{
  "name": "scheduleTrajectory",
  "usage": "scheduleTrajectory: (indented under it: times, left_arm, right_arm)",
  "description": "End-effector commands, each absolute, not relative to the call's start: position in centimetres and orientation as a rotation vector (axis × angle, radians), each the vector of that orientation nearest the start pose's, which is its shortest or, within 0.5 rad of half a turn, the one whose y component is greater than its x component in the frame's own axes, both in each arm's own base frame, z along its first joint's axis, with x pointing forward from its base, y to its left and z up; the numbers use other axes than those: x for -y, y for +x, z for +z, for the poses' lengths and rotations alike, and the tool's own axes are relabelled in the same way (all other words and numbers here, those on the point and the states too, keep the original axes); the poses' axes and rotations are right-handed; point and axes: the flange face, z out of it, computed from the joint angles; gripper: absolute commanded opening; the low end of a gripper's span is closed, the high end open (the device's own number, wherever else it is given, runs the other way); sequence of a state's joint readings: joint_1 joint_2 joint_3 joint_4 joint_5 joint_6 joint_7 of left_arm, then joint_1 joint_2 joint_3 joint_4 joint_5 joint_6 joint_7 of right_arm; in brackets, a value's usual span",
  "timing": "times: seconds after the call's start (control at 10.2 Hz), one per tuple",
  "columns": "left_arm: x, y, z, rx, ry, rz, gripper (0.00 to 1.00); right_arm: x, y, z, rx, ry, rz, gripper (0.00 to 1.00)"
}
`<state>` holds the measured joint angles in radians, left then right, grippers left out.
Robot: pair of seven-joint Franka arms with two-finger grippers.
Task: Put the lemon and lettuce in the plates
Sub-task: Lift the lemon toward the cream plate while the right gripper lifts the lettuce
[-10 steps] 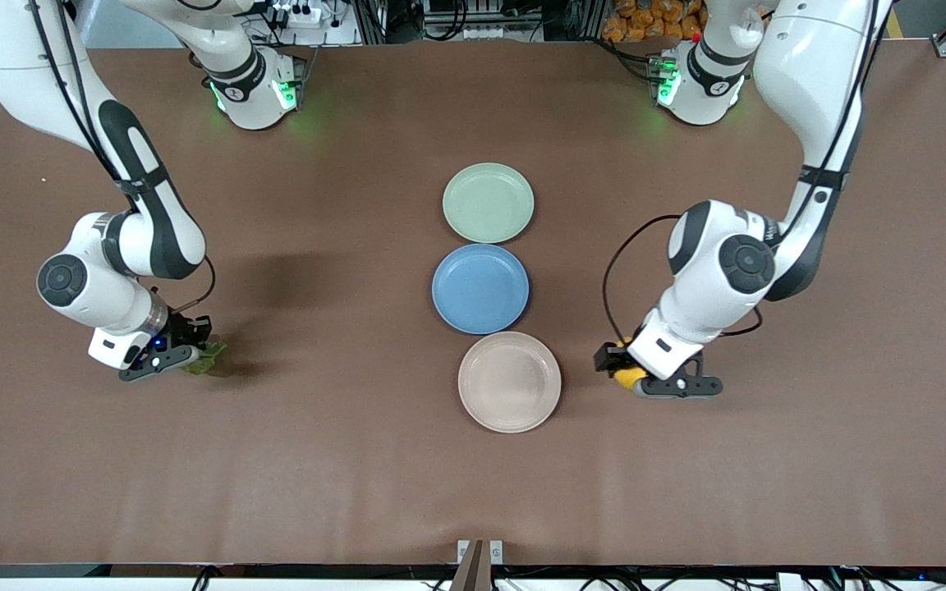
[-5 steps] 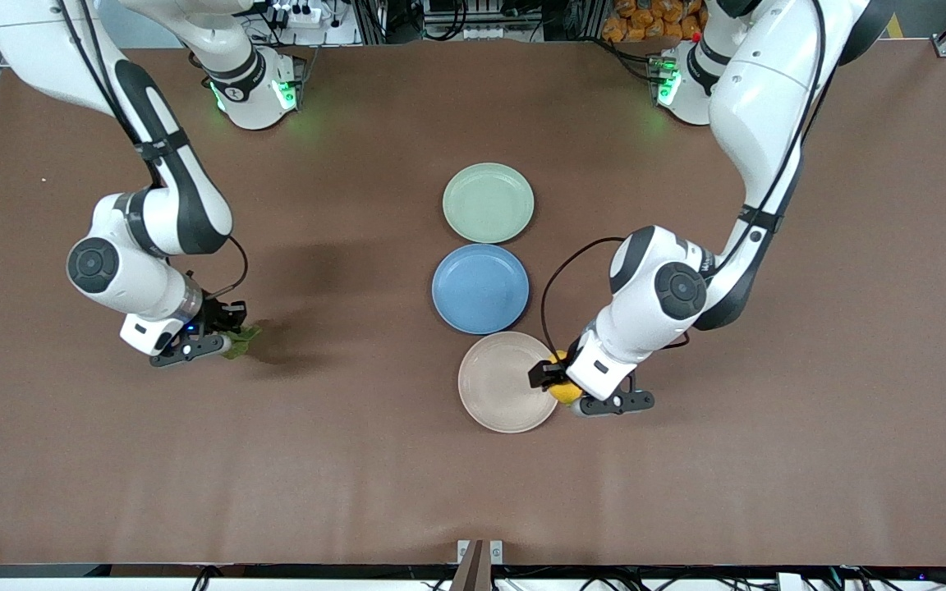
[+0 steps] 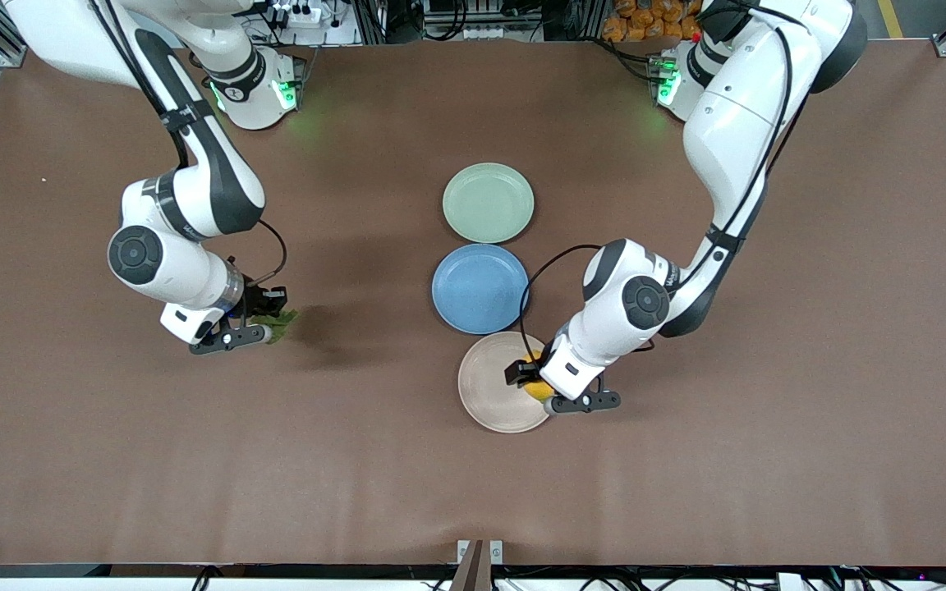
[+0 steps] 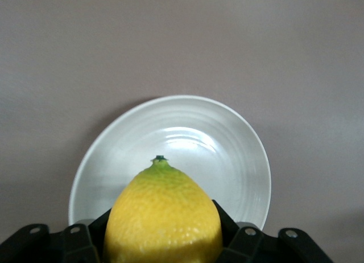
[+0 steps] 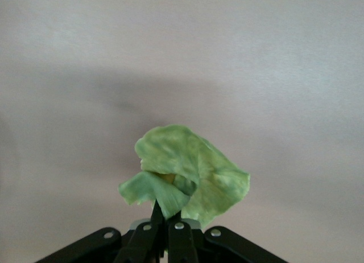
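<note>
While both arms hold their loads, the scene reads from the front camera outward:

Beige plate (image 3: 489, 386): nearest of the three plates, lying on the brown bench (image 3: 473, 484); in the left wrist view it shows pale under the fruit (image 4: 114, 160).

Left pincer (image 3: 535, 387): over the beige plate's rim toward the left arm's end, clamped on the lemon; the arm reaches in from its base at the top of the front view. In its own wrist view the pincer (image 4: 165, 240) has black fingers pressed to either side of the fruit.

Lemon (image 3: 534, 389): held in the air over the beige plate's edge, not resting on it; its pointed greenish tip aims toward the plate's middle (image 4: 164, 217).

Right pincer (image 3: 269, 322): over bare bench toward the right arm's end, well apart from the plates, closed narrow on the lettuce; in its wrist view (image 5: 166, 226) the fingers meet at the leaf's base.

Lettuce (image 3: 279, 320): pinched by its lower edge, the crumpled leaf (image 5: 185, 175) spread above the fingers, over bench.

Blue plate (image 3: 479, 288): between the other two, just beside each.

Mint plate (image 3: 488, 203): farthest.
</note>
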<state>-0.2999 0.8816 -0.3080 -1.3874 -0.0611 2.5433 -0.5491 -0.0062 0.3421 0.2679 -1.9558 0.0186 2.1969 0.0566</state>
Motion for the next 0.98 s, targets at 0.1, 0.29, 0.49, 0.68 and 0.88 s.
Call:
scheduleTrajectory:
  times: [0.1, 0.29, 0.49, 0.68, 0.88]
  left_arm:
    - [39.8, 65.5, 21.1, 0.287, -3.543, -0.234, 0.35]
    - [39.8, 65.4, 20.4, 0.285, -3.54, -0.223, 0.37]
    - [39.7, 65.2, 19.9, 0.268, -3.536, -0.214, 0.6]
    - [39.6, 65.2, 19.8, 0.248, -3.531, -0.219, 0.9]
    - [39.5, 65.3, 19.8, 0.215, -3.518, -0.239, 0.95]
  right_arm:
    - [-19.6, 57.6, 33.3, 0.176, -3.028, 0.222, 0.0]
    - [-23.5, 56.4, 34.4, 0.108, -3.021, 0.248, 0.0]
    - [-27.4, 54.8, 35.1, 0.018, -3.015, 0.258, 0.0]
    - [-32.0, 52.5, 35.4, -0.051, -3.025, 0.262, 0.0]
    - [-36.0, 50.2, 35.3, -0.152, -3.035, 0.273, 0.0]
